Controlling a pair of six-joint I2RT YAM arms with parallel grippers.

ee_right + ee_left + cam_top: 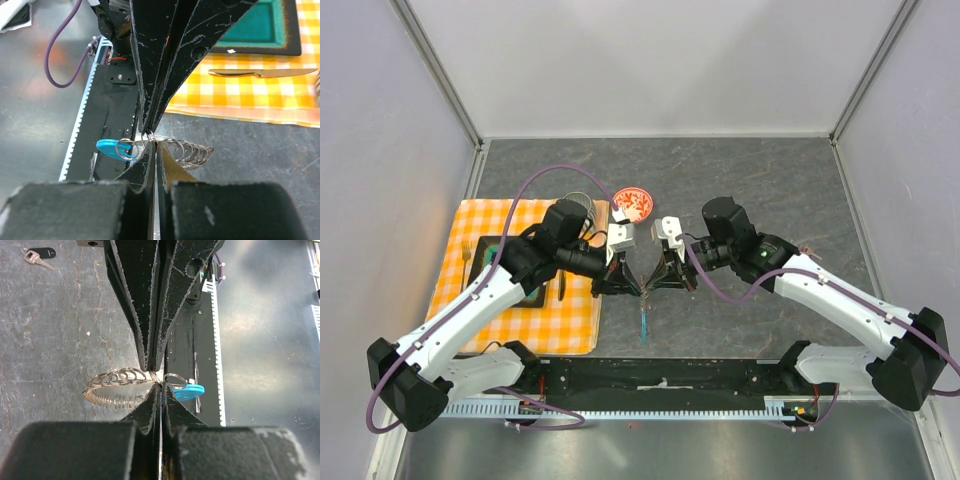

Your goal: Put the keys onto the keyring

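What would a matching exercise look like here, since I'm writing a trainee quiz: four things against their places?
Things: 1 keyring; 2 knife; 3 black key; 4 blue tag.
Places: A on the checked cloth; B threaded on a ring; C loose on the grey table; D pinched by the left gripper and right gripper.
Pairs: 1-D, 2-A, 3-C, 4-B.

No text or label can be read.

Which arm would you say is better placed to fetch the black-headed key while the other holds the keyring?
Probably the right. Both grippers pinch the keyring, but the black-headed key lies on the side of the right gripper; the left gripper can hold the ring.
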